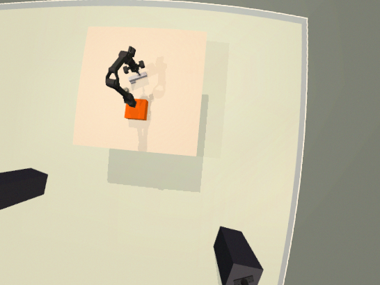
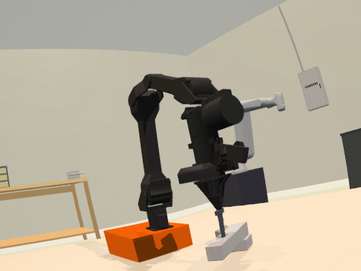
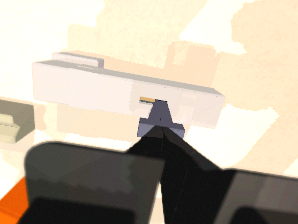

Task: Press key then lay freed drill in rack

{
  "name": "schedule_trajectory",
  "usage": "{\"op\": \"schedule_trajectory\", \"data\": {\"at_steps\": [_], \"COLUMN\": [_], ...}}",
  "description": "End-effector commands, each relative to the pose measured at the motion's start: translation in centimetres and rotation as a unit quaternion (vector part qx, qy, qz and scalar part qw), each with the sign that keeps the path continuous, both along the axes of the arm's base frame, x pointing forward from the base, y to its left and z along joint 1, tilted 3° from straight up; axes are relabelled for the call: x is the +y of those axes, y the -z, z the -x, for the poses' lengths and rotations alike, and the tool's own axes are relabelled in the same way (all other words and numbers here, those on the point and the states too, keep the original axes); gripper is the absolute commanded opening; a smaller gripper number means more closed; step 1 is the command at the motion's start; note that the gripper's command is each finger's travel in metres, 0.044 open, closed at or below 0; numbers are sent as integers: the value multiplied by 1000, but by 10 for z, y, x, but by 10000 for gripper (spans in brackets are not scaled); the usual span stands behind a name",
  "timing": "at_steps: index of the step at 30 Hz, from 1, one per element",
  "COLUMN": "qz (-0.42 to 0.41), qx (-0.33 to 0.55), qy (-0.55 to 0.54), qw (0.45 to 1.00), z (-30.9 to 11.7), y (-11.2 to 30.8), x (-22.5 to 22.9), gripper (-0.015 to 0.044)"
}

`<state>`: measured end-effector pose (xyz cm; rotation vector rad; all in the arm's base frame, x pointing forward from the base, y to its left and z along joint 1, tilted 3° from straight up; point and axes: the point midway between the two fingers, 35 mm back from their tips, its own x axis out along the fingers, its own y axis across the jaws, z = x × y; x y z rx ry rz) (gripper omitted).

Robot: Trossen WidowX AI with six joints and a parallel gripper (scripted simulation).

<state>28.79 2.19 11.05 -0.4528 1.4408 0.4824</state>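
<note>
A dark blue-grey key point(image 2: 221, 225) point(image 3: 160, 113) with a wide head stands nearly upright in the top of a pale grey block point(image 2: 215, 252) point(image 3: 90, 90) point(image 1: 143, 76). My gripper point(image 2: 219, 209) point(image 3: 159, 132) point(image 1: 138, 73) is shut and empty. It points down, its closed tips at the head of the key, seemingly touching it. A small yellow-brown piece point(image 3: 147, 100) shows in the block's top beside the key; I cannot tell if it is part of the drill. A beige-olive object point(image 3: 17, 124) point(image 1: 126, 90), perhaps the rack, lies beside the block, mostly hidden in the exterior view.
The arm stands on an orange base point(image 1: 136, 114) point(image 2: 120, 244) near the block. A lower pale bar point(image 2: 244, 244) point(image 3: 77, 61) lies along the block's far side. In the exterior view a white arm point(image 2: 244, 135) and a wooden table point(image 2: 92, 211) stand farther off.
</note>
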Motion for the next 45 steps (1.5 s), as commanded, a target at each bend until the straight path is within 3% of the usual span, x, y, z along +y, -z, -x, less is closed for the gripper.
{"op": "schedule_trajectory", "data": {"at_steps": [1,45], "qz": [7,7], "qx": [-3,-3], "qy": [3,3], "qw": [1000,1000], "z": [-2,-2], "y": [0,9], "x": [-6,-2], "gripper": [0,0]}}
